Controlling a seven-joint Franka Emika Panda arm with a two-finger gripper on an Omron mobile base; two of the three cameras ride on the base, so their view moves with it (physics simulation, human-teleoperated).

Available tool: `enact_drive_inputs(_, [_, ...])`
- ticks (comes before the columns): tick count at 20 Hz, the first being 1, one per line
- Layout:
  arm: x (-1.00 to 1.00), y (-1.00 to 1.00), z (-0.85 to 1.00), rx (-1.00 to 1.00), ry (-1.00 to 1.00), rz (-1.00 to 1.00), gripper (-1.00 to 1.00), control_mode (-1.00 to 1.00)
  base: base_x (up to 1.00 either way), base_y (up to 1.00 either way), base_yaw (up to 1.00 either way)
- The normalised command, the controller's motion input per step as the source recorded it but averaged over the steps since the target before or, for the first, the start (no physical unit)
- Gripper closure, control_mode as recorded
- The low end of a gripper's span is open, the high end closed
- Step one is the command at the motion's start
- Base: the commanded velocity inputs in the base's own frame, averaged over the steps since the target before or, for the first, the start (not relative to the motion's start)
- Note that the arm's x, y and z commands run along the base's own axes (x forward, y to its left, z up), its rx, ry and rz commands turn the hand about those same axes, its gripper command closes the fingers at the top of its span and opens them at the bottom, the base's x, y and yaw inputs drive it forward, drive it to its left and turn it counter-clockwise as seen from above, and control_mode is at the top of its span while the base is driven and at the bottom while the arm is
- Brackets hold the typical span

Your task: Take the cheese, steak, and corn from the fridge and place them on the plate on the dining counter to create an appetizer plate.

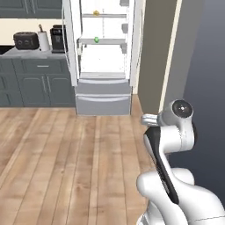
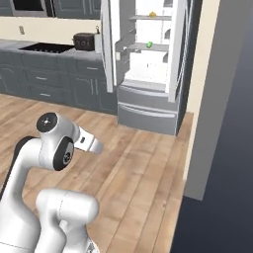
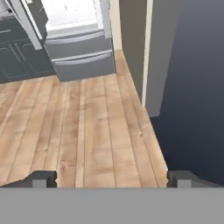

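The corn sat as a small green piece on a middle shelf of the fridge, and a small yellow-orange item on the shelf above it looked like the cheese. In the right base view the same two showed, the corn below and the cheese above. No dark red lump could be made out on the shelves at that range, so where the steak was could not be told. The fridge doors stood open, with the two grey drawers below closed.

Judging by that, little of the task was done: at least two of the three foods were still on their shelves, and the robot stood well back on the wooden floor, facing the fridge.

The end effector was released, its two dark finger tips spread wide apart at the bottom of the hand view with only floorboards between them. It held nothing and touched nothing. To the left of the fridge ran dark grey cabinets whose worktop carried a toaster and a coffee machine.
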Motion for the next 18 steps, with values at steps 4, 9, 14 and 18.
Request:
enact_drive_inputs(4, [0.0,0.0,0.0,0.0,0.0,0.0,-1.0,1.0,1.0,0.4,-0.01])
enact_drive_inputs(9, [0.0,0.0,0.0,0.0,0.0,0.0,-1.0,1.0,1.0,0.25,-0.01])
enact_drive_inputs(14, [0.0,0.0,0.0,0.0,0.0,0.0,-1.0,1.0,1.0,-0.08,-0.05])
enact_drive_inputs(18, [0.0,0.0,0.0,0.0,0.0,0.0,-1.0,1.0,1.0,-0.09,-0.08])
